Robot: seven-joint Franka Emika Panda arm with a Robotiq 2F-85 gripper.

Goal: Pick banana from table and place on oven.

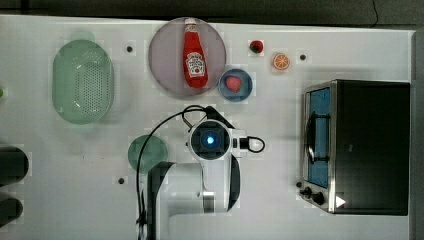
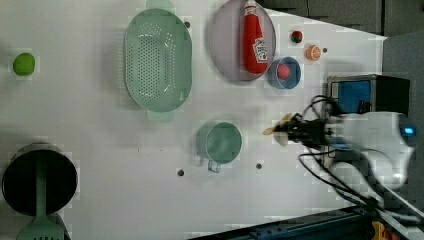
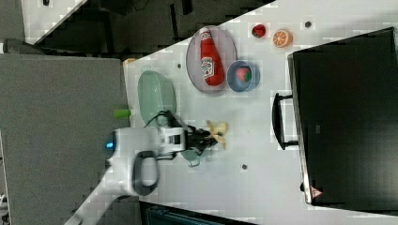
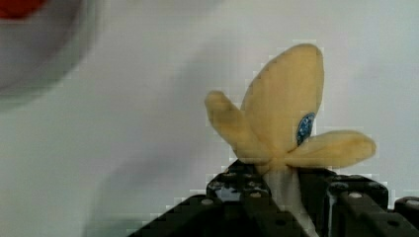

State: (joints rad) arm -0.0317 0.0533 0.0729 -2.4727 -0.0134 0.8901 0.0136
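Here we are looking at the gripper (image 4: 276, 197) clamping its black jaws on the white peeled end of the banana (image 4: 284, 126), a soft pale yellow toy with peel flaps spreading out and a small blue sticker on one flap. We are seeing the banana (image 2: 279, 131) held up off the table (image 2: 100, 125), not resting on it, in the left view, where it is sticking out of the gripper (image 2: 290, 131) toward the left view's left, just beside the green cup (image 2: 220, 142) and in front of the oven (image 2: 365, 95). In the right view we are seeing the banana (image 3: 217, 131) between the cup and the oven (image 3: 347, 117), well apart from the oven's handle and its black top. In the top view the arm's wrist is covering the fruit, so we are placing it only by the other views. We are also noting, away from the oven (image 1: 360, 145), a ketchup bottle (image 1: 194, 55) lying on a grey plate (image 1: 162, 55), a blue bowl (image 1: 245, 90) touching that plate, an orange slice (image 1: 281, 61) and a green colander (image 1: 82, 82).
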